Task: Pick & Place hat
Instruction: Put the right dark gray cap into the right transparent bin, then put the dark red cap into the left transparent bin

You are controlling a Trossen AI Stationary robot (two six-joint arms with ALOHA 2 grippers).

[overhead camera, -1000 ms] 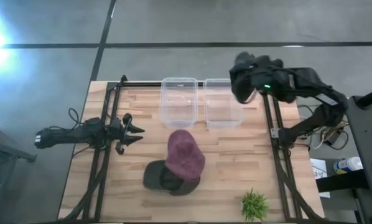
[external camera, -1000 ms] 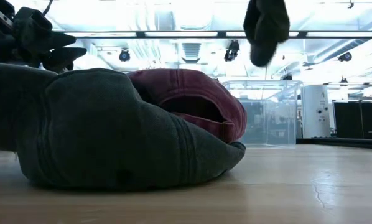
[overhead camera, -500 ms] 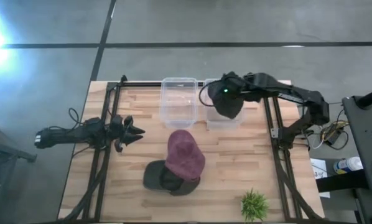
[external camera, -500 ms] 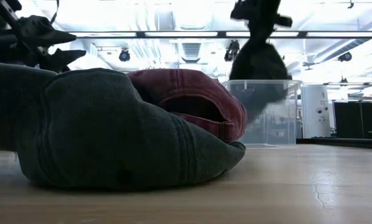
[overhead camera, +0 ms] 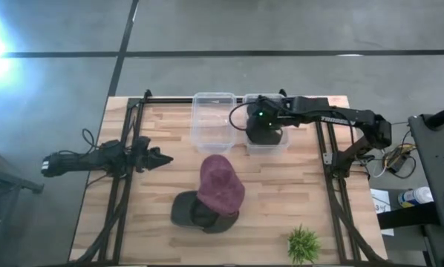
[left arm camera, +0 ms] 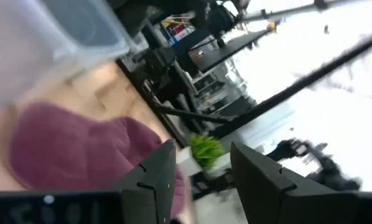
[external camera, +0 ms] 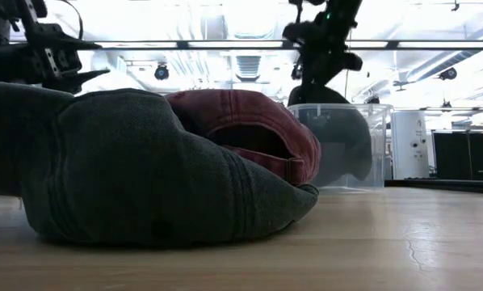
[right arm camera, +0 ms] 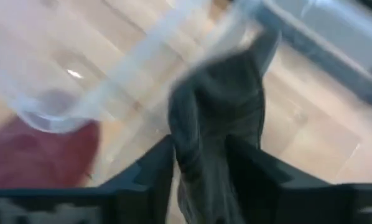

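Observation:
A dark hat hangs into the right clear bin at the table's far side, and shows through the bin's wall. My right gripper is over that bin, fingers pointing down and standing apart, with the hat's cloth between them. A maroon hat lies at mid-table, its lower edge resting on a dark grey hat. My left gripper stands open above the table's left side, with nothing between its fingers. My right gripper comes from above with a bunched fold of the dark hat between its two fingers. The fingers stand apart, and I cannot tell whether they touch the cloth. The hat hangs down inside the right bin.
A second clear bin stands left of the first. A small green plant sits at the near right corner. Black frame rails run along the table's left and right sides. Bare wood lies between the hats and the bins.
My right gripper has swung from above the table's far right corner toward the left and down over the right bin. The dark hat went with it, hanging below, and now sits inside the bin. My left gripper has turned about its own axis in place.

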